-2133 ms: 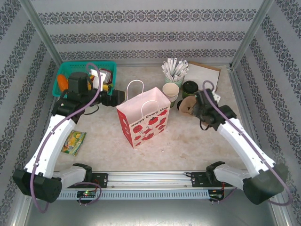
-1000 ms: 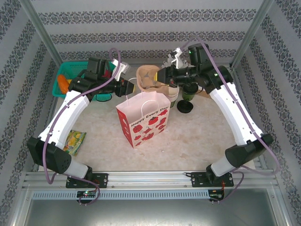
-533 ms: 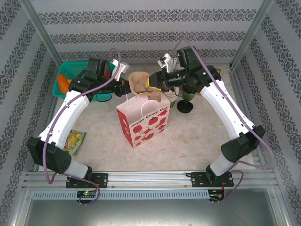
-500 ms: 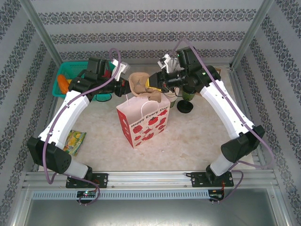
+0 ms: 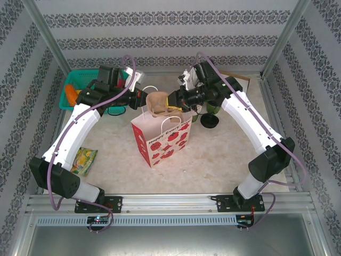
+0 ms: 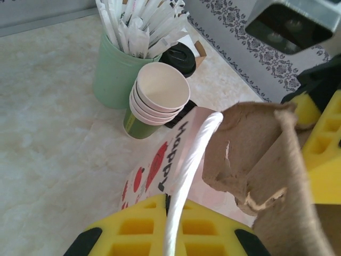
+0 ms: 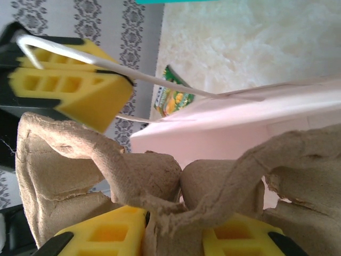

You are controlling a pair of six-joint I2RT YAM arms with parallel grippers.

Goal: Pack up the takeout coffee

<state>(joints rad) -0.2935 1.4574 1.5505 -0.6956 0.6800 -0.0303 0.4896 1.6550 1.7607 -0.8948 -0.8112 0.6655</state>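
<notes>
Right gripper is clamped narrow on a brown pulp carrier, holding it over the mouth of the gift bag. The takeout coffee stands on the table beyond the bag's right side, black lid on. It is just beside the stack of lidless cups and near the green straw holder. From above it is mostly hidden by the right forearm, so upright, with its long axis vertical, is my reading from the left wrist view, not a certainty. It lies to the right of the right gripper, close by that arm and well apart from the left one. Left gripper is pinched fully on the bag's white handle, holding the mouth open. A loose black lid lies on the table just in front of the coffee.
</notes>
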